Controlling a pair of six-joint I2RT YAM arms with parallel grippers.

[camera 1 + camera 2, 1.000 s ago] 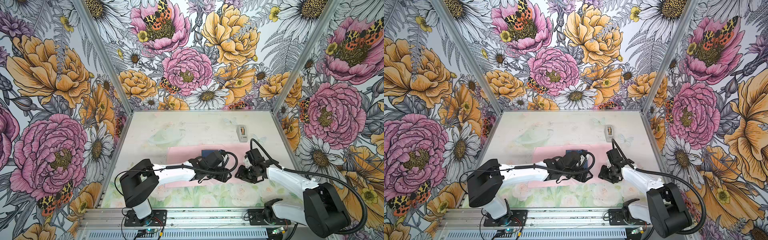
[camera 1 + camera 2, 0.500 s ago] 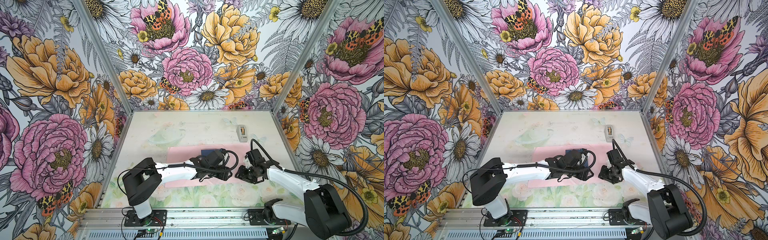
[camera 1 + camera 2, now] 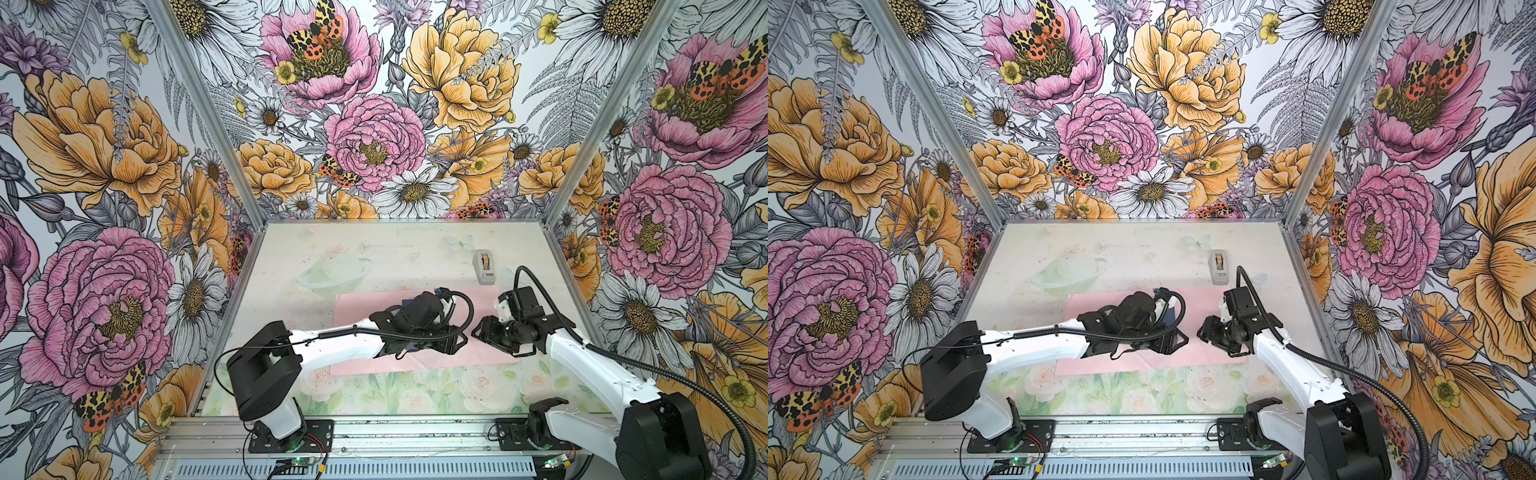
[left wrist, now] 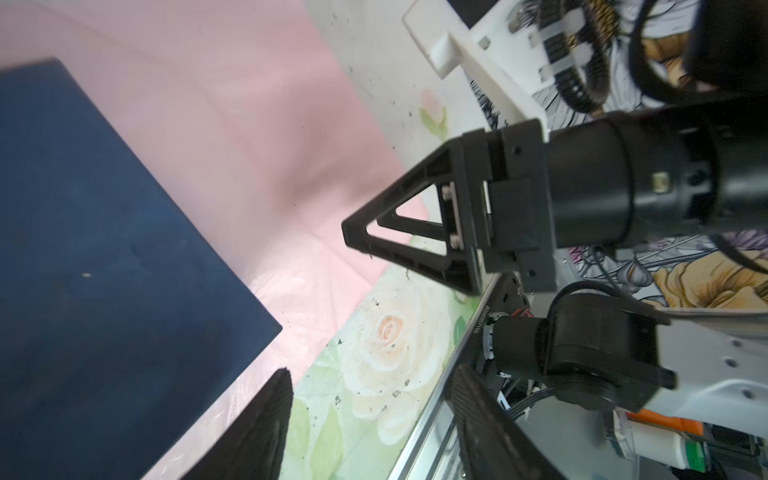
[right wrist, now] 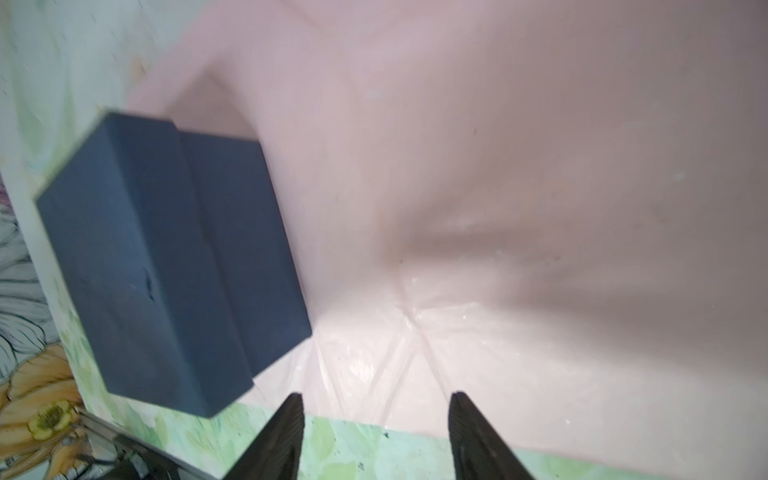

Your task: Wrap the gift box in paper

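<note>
One lidded navy gift box (image 5: 166, 266) on pink paper (image 5: 498, 166)

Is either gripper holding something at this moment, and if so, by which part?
Nothing is held. The left gripper stands open beside the gift box; the right gripper stands open at the edge of the paper, nothing between its jaws.

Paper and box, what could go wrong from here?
The box sits loose on the paper; lifting an edge could drag it askew. The paper is creased, so a pinch may crumple or tear it. The left gripper and right gripper sit close together by the box and might collide.
</note>
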